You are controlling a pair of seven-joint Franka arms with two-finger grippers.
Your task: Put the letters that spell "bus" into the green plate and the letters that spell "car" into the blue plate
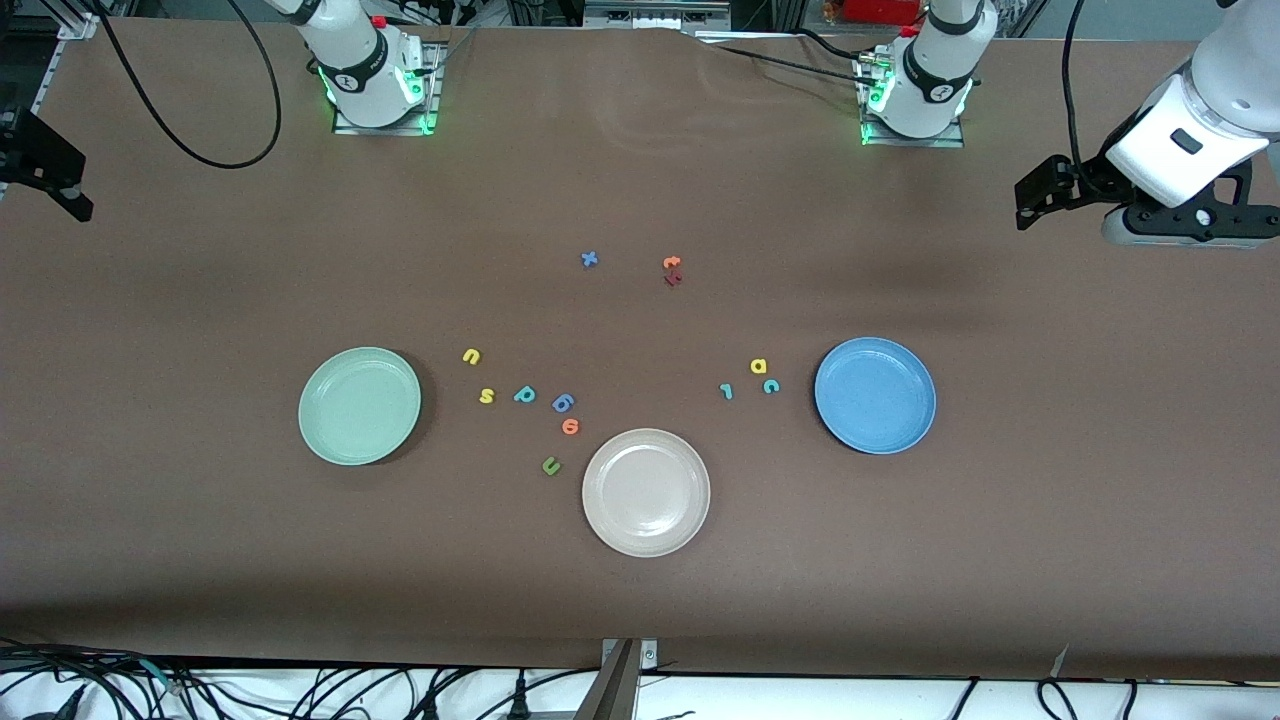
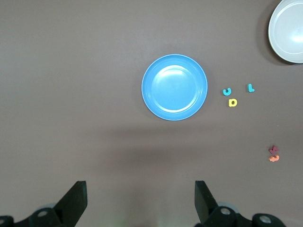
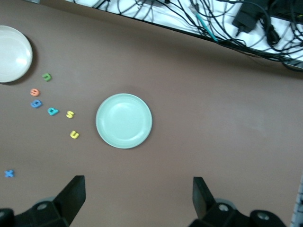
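A brown table (image 1: 640, 600) carries three plates and scattered foam letters. The green plate (image 1: 360, 405) lies toward the right arm's end, with the yellow "u" (image 1: 472, 356), yellow "s" (image 1: 487, 396) and teal "b" (image 1: 524, 394) just beside it, all flat on the tabletop. The blue plate (image 1: 875, 394) lies toward the left arm's end; the yellow "a" (image 1: 758, 366), teal "c" (image 1: 770, 386) and teal "r" (image 1: 726, 391) lie beside it. The beige plate (image 1: 646, 492) sits nearest the camera. The left gripper (image 2: 139, 201) hangs high over bare table, fingers apart. The right gripper (image 3: 137, 198) hangs likewise, fingers apart. All three plates are empty.
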